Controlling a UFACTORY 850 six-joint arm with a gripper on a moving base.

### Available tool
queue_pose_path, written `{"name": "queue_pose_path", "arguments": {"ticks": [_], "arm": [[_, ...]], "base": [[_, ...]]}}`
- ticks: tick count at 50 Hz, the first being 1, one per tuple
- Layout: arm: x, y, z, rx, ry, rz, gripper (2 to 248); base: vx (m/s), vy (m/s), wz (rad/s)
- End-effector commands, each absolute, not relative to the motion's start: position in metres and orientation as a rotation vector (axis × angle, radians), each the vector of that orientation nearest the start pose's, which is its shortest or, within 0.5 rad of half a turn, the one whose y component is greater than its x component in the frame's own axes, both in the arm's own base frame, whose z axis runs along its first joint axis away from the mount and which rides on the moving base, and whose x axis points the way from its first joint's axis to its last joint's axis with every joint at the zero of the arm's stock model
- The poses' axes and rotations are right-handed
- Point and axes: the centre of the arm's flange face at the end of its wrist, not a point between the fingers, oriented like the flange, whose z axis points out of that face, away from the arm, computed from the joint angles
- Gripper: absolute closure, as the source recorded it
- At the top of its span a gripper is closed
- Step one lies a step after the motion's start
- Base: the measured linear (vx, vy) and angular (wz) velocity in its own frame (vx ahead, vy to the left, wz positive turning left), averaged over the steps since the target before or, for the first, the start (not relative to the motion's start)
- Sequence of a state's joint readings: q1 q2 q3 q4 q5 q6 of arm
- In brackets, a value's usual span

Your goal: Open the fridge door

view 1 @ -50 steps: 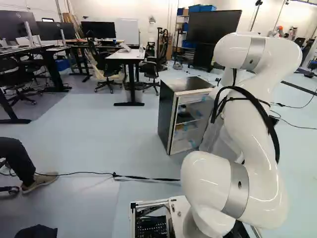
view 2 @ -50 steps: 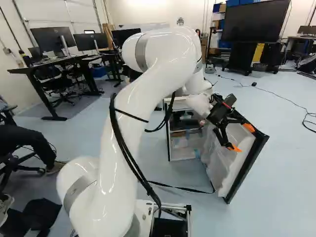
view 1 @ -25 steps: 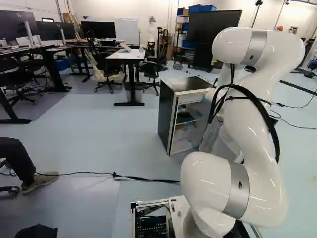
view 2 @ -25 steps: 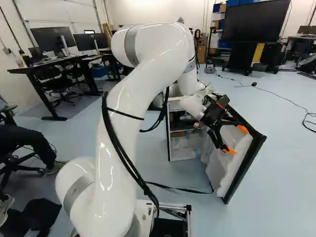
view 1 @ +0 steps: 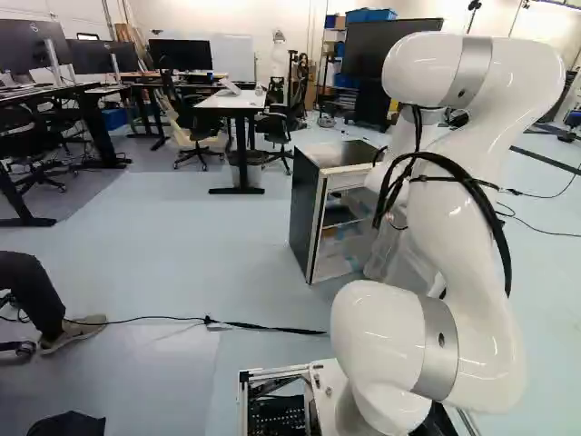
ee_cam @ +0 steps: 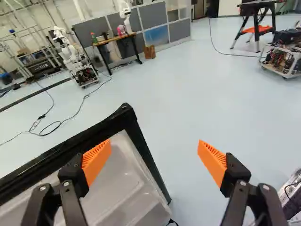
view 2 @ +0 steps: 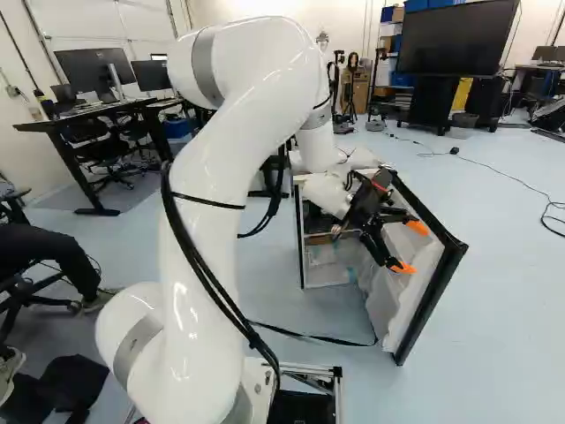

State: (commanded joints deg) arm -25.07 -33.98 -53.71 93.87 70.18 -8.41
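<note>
Both pincer and opened fridge door have shifted toward nine o'clock in the right base view, the door at four o'clock from the fridge cabinet, fingers spread near its inner side, presumably for pushing.

We record bright, diffuse room light, apparently from overhead, with narrow white glare streaks on the glossy arm and a soft sheen on the fridge top. The far wall reads almost washed out; shade gathers inside the fridge and beneath the left desk. In the wrist view we note small glints on the door's pale inner panel.
</note>
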Motion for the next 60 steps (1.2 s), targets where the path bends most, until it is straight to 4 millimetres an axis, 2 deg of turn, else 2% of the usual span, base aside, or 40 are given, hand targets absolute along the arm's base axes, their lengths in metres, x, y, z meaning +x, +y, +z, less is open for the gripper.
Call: {"name": "queue_pose_path", "arguments": {"ticks": [60], "arm": [[0.368,-0.169,0.314,1.44,-1.441,1.126,3]], "base": [[0.0,0.0,0.0]]}}
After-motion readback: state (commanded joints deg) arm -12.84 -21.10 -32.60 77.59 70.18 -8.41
